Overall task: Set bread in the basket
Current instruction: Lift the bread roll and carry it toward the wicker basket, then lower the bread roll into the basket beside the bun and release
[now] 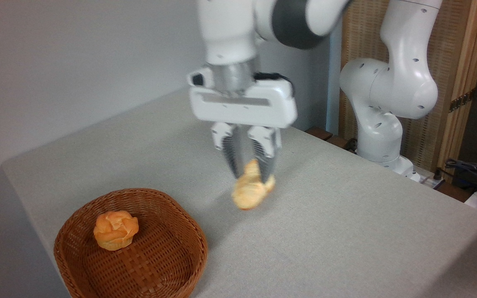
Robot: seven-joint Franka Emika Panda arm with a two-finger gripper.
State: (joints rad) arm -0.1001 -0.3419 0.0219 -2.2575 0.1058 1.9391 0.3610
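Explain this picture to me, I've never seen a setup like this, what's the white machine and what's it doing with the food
The white machine is a robot arm bolted at the far edge of a grey table. The single picture comes from a fixed camera looking across the table from the side opposite the arm's base. At the arm's end hangs a gripper, a two-fingered clamp pointing down. Its fingers are closed on a pale golden loaf of bread, which looks blurred and is held clear above the tabletop. At lower left is a round brown wicker basket, and inside it lies a small orange knotted bun. The loaf is outside the basket, to its right.
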